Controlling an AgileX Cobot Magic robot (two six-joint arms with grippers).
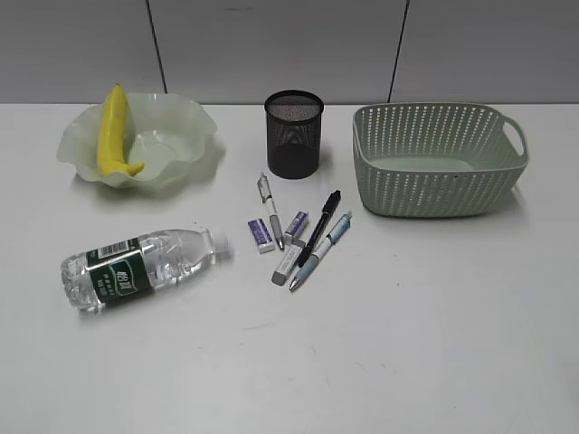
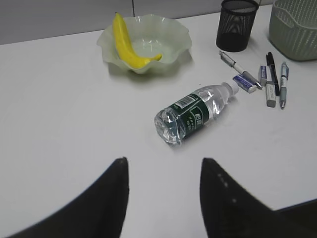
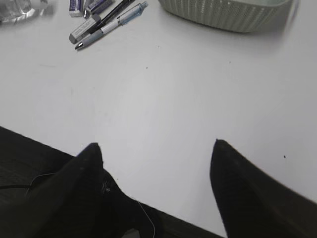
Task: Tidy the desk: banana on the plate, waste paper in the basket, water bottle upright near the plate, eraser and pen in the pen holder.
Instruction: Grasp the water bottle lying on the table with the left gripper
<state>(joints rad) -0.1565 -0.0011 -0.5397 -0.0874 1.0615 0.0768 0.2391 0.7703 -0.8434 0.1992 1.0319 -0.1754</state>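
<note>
The yellow banana [image 1: 113, 131] lies in the pale green wavy plate [image 1: 185, 122] at the back left of the white desk [image 1: 407, 344]. In front of the plate, the water bottle [image 1: 145, 268] lies on its side with its cap pointing right. Three pens [image 1: 318, 228] and small erasers [image 1: 261, 234] lie loose in front of the black mesh pen holder [image 1: 294, 133]. The sage green basket [image 1: 439, 158] stands at the back right. No waste paper shows. My left gripper [image 2: 165, 161] hovers open and empty, short of the bottle [image 2: 193, 114]. My right gripper [image 3: 156, 144] is open and empty over the desk's near edge.
Neither arm appears in the exterior view. The desk's front edge and a dark drop lie under my right gripper's left finger [image 3: 84, 168]. A grey panelled wall [image 1: 271, 45] runs behind the desk.
</note>
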